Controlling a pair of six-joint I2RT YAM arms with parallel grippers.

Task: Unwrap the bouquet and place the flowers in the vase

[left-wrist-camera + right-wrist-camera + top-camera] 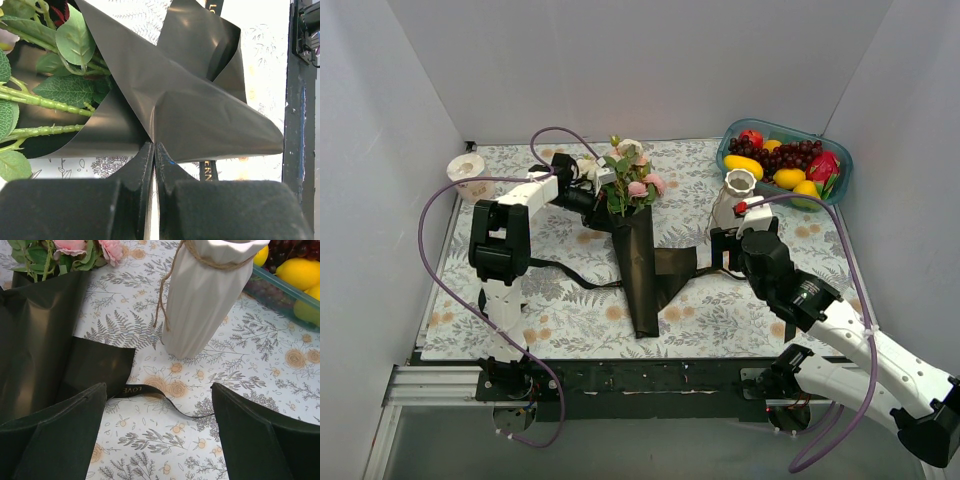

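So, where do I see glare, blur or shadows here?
Left wrist view: pale glare bands on the glossy black wrapping paper; the left gripper, shut on it, looks slightly soft. Right wrist view: white ribbed ceramic vase sharp, its rim cropped. Top view: even light, only faint shadows.

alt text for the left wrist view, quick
The left gripper, shut, pinches the edge of glossy black wrapping paper spread over a floral tablecloth. Green stems and leaves lie inside it at left; a gold-lettered black ribbon runs beneath.
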